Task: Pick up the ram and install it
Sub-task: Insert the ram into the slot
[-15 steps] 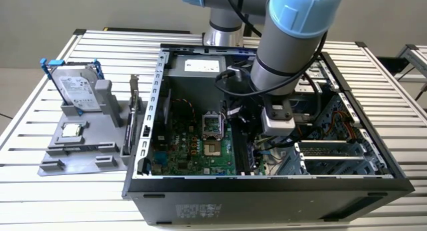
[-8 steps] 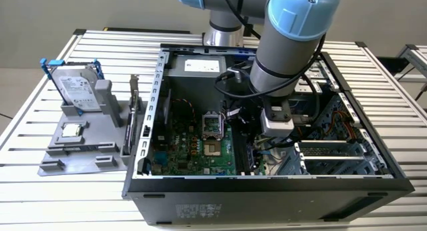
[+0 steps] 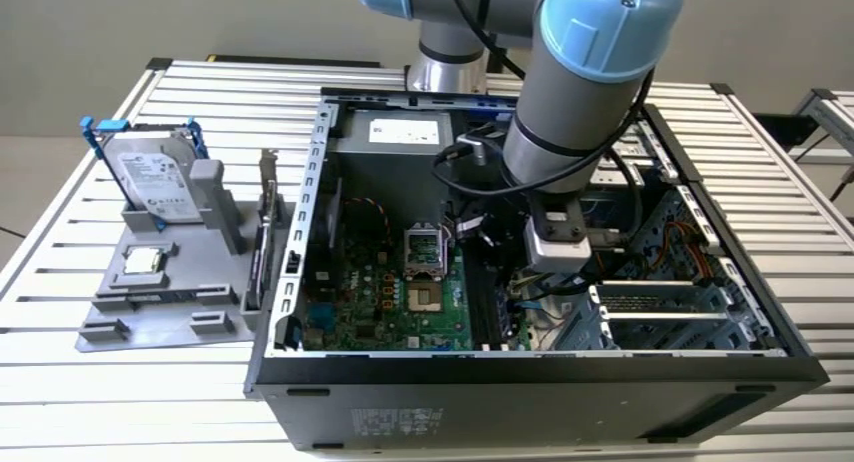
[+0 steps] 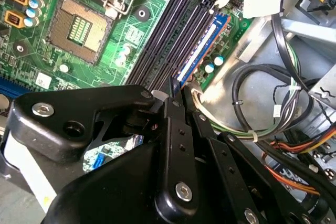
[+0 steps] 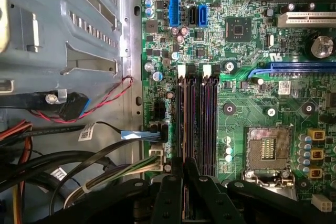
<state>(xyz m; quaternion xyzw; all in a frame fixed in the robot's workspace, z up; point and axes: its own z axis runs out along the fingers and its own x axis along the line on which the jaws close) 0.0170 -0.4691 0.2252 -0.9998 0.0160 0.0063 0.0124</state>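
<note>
Our black hand [image 4: 176, 90] is pinched narrow on the ram [image 4: 202, 51], a thin blue strip sitting in the slots [image 5: 197, 121] just ahead, w/ cables [image 4: 273, 93] beside.

slatted metal table [image 3: 120, 312] | grey holder tray [image 3: 160, 307] | open computer case [image 3: 534, 382]

The arm [image 3: 577, 102] reaches steeply down, its hand [image 4: 177, 95] closed (fingertips together).

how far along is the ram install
Pickup looks done: the gripper is inside the computer case with its jaws closed on the ram. In hand: the ram lies along the outermost memory slot. Left: full seating, which cannot be confirmed from these views.
</note>
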